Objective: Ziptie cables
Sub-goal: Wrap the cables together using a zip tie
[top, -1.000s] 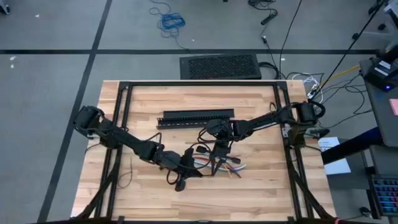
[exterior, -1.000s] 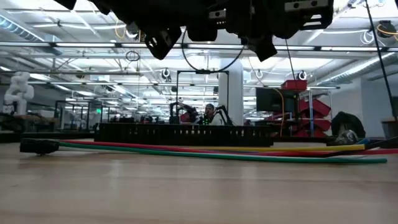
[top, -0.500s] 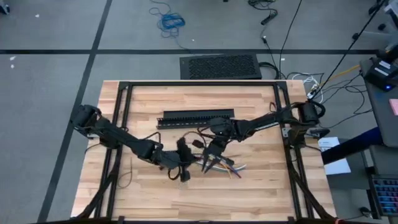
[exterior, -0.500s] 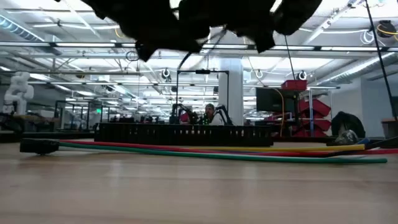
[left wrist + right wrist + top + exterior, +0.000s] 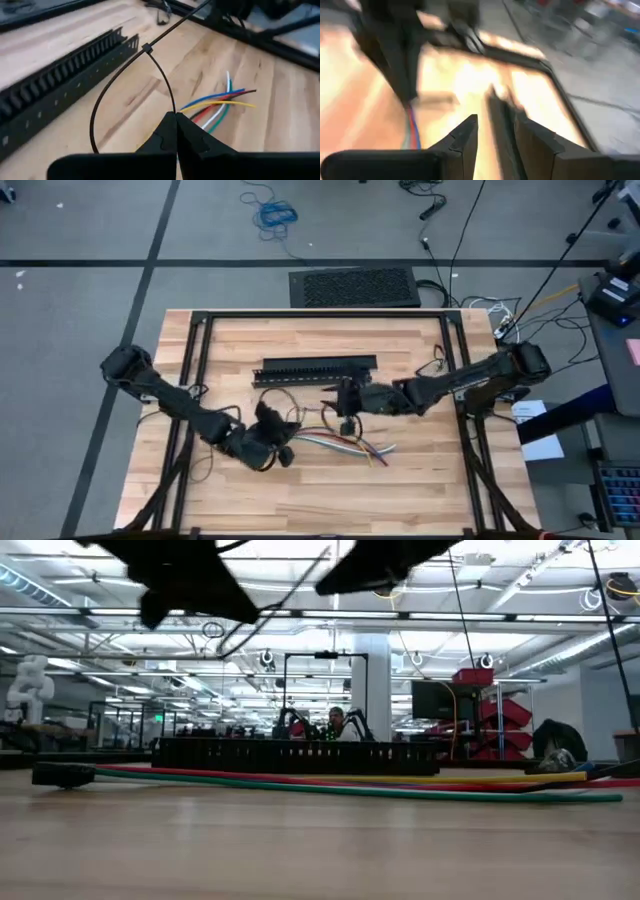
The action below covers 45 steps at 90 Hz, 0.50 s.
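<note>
Over the wooden table (image 5: 420,470), the left arm reaches in low from the left rail, toward its far end, its gripper (image 5: 272,442) hovering just left of the cables (image 5: 345,445). In the left wrist view its fingers (image 5: 170,135) are pressed together on a looped black zip tie (image 5: 125,80), the loop standing up above the tips with its locking head at the top. The right arm stretches across from the right rail, nearly level, its gripper (image 5: 345,402) between the slotted bar (image 5: 318,369) and the cables. In the right wrist view, which is blurred, its fingers (image 5: 465,137) stand apart with nothing seen between them.

The cables lie flat on the table near its middle, just in front of the bar, coloured ends fanned toward the right.

Compared with a second ago, the left gripper has pulled back leftward, off the cables, and the right gripper has lifted away toward the bar; both arms have risen higher in the low view. The cables have stayed put.

No writing or labels can be read.
</note>
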Tool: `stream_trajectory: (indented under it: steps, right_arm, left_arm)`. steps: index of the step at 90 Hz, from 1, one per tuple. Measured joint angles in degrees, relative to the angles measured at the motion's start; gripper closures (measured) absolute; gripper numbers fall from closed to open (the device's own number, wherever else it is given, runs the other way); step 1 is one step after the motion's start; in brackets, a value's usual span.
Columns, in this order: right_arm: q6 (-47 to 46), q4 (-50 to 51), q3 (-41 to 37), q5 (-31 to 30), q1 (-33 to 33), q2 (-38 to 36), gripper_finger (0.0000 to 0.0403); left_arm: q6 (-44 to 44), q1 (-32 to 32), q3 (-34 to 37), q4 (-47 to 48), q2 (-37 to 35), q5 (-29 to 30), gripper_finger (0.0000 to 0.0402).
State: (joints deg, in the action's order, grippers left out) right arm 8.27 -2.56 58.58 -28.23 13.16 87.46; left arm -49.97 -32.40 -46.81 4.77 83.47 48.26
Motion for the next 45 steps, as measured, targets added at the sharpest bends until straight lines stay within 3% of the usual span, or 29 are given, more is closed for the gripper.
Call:
stream_trajectory:
  steps: [6, 14, 32, 38, 45]
  right_arm:
    - [-2.49, 1.28, -1.7, -3.32, 1.93, 0.01, 0.0283]
    - [-6.0, -2.62, -6.0, -3.35, 3.65, 0.41, 0.0284]
    - [-12.06, -27.5, -17.78, 14.11, 0.09, 3.46, 0.0284]
    - [-12.29, -32.19, -16.95, 17.76, -1.84, 7.18, 0.0284]
    - [-11.36, -30.33, -12.04, 20.53, -3.58, 13.28, 0.0284]
  left_arm:
    - [-5.94, -1.85, 2.61, 0.41, -0.73, 2.6, 0.0401]
    - [-11.65, -4.78, 5.96, -1.34, -2.13, 5.98, 0.0402]
    - [-17.05, -11.88, 14.06, -8.24, -6.92, 13.93, 0.0402]
    - [-17.05, -13.97, 16.59, -12.54, -8.19, 15.46, 0.0402]
    - [-17.23, -15.95, 19.77, -16.28, -9.61, 17.68, 0.0402]
